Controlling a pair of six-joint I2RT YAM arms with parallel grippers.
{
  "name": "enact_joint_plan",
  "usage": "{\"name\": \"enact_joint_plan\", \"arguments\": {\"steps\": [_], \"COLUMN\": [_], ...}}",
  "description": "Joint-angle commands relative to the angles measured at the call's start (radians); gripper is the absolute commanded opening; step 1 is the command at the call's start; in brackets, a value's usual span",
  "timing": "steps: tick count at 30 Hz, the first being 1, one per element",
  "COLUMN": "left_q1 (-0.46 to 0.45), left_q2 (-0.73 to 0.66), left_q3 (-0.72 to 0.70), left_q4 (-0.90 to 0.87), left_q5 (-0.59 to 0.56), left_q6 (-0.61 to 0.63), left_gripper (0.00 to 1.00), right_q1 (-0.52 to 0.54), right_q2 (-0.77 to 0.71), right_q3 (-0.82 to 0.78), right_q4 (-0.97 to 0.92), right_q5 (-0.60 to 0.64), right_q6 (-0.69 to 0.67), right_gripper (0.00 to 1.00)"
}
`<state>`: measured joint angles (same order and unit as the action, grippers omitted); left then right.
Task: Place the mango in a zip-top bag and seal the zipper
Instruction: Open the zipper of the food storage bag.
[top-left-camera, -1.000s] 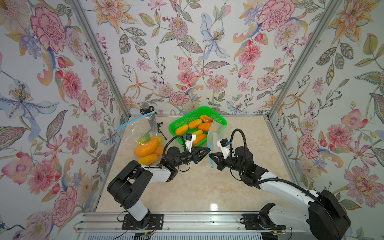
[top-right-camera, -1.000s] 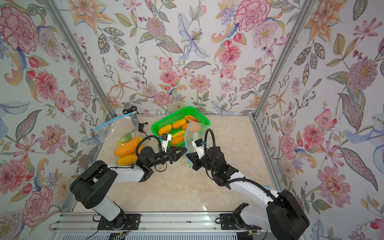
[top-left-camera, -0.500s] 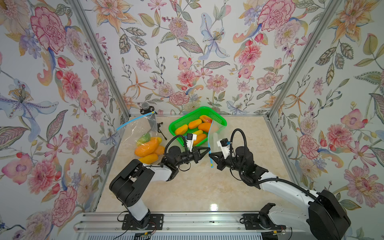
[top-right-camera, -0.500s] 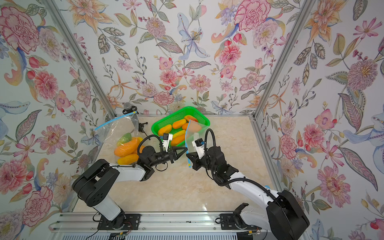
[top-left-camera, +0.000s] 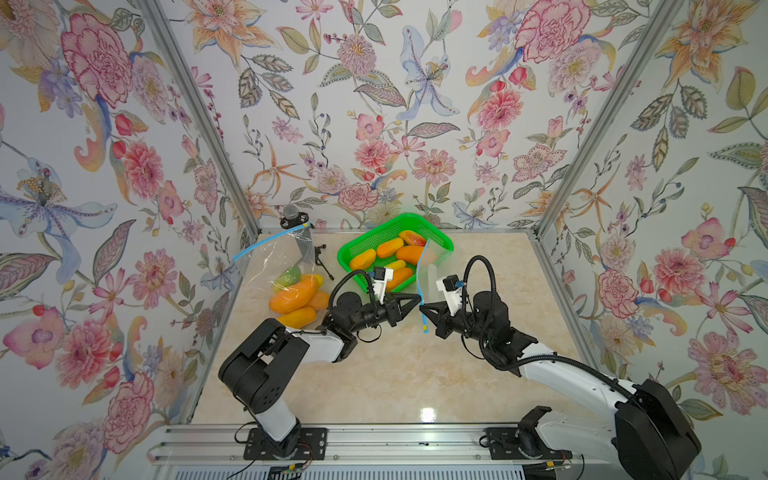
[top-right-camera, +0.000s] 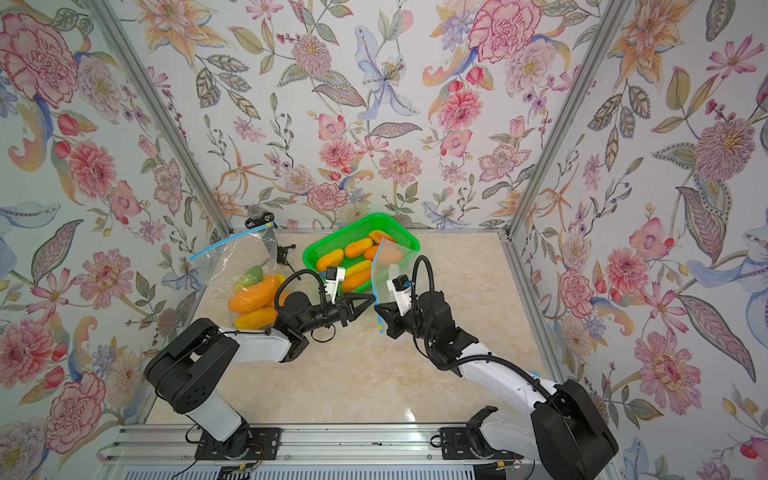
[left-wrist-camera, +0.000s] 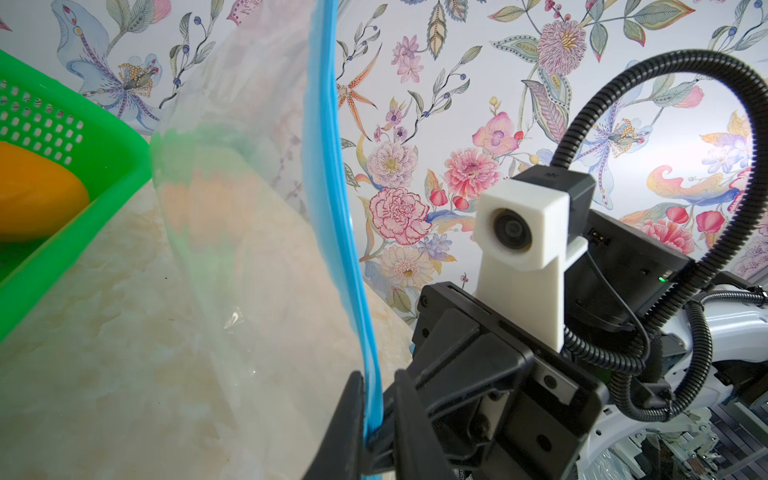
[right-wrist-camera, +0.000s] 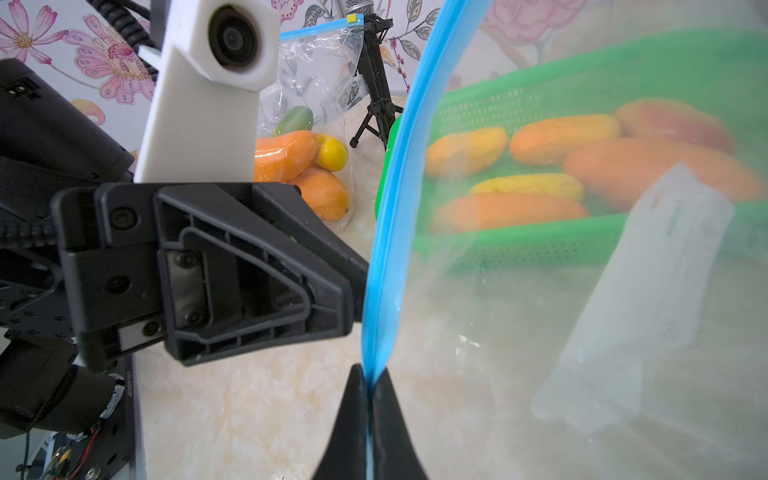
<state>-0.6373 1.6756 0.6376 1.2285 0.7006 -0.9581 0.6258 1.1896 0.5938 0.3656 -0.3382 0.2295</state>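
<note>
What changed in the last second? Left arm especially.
The left gripper shifted slightly toward the right gripper, jaws now either side of the blue zipper of the held zip-top bag; grip unconfirmed. Unchanged: right gripper shut on that zipper, mangoes in the basket, filled bag at left.

Here's the clear zip-top bag (top-left-camera: 430, 266), up on edge at the centre of the table, its blue zipper strip (top-left-camera: 420, 291) running from 6 up to 12 o'clock and the film billowing toward 3. Orange and yellow mangoes (top-left-camera: 409, 254) lie in the green basket (top-left-camera: 376, 232) just behind, at 12. Over at 9 o'clock, a second bag (top-left-camera: 274, 257) bulges with orange fruit (top-left-camera: 293, 297).
</note>
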Motion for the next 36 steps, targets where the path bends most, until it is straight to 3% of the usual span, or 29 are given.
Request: {"name": "enact_joint_plan", "arguments": {"steps": [1,7,16,20,24,36], "left_q1": [-0.009,-0.008,-0.007,-0.006,-0.007,-0.007], "left_q2": [0.019,0.018,-0.009,-0.027,-0.028,-0.016], "left_q3": [0.016,0.012,0.002,-0.009,-0.013,-0.032], "left_q4": [0.05,0.055,0.029,0.023,0.02,0.083], "left_q5": [0.014,0.008,0.003,0.0,0.003,0.008], "left_q6": [-0.005,-0.009,-0.001,0.007,0.014,-0.008], "left_gripper": [0.12,0.0,0.0,0.2,0.23,0.06], "right_q1": [0.0,0.0,-0.004,-0.005,-0.003,-0.005], "right_q2": [0.006,0.005,-0.016,-0.011,-0.003,-0.002], "right_q3": [0.012,0.008,0.005,0.004,0.004,0.002], "right_q4": [0.039,0.045,0.047,0.047,0.063,0.071], "right_q5": [-0.019,-0.016,-0.019,-0.023,-0.032,-0.033], "right_q6": [0.014,0.017,0.024,0.026,0.034,0.04], "right_gripper": [0.0,0.0,0.0,0.0,0.0,0.0]}}
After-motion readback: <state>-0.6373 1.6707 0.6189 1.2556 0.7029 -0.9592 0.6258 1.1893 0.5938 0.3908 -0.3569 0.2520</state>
